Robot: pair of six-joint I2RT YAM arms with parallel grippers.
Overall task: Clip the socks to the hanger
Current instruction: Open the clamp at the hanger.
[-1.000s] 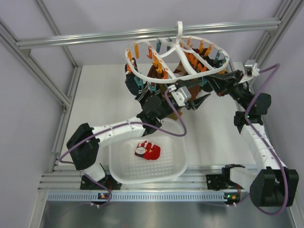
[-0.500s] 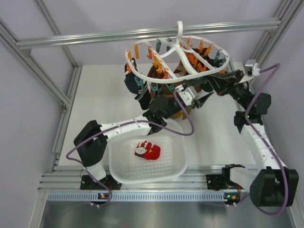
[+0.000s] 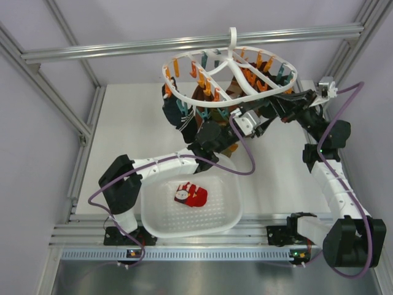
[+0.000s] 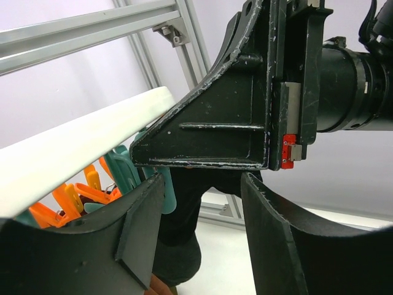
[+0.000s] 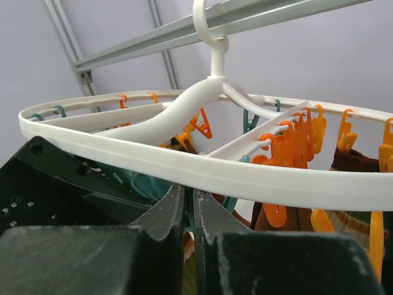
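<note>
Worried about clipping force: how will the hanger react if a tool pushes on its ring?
The hanger hangs by one hook over the rail, so it will probably swing or tilt rather than resist. Its thin plastic ring looks light and may flex slightly. Dangling clips would likely sway.

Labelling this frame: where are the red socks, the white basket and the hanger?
red socks (image 3: 196, 196), top external view, on the red fabric.
white basket (image 3: 218, 210), top external view, bare perforated floor.
hanger (image 5: 184, 162), right wrist view, front of white ring.

Smooth plastic hanger (image 5: 184, 169) — glossy clips (image 5: 288, 144), matt metal rail (image 3: 184, 43).
</note>
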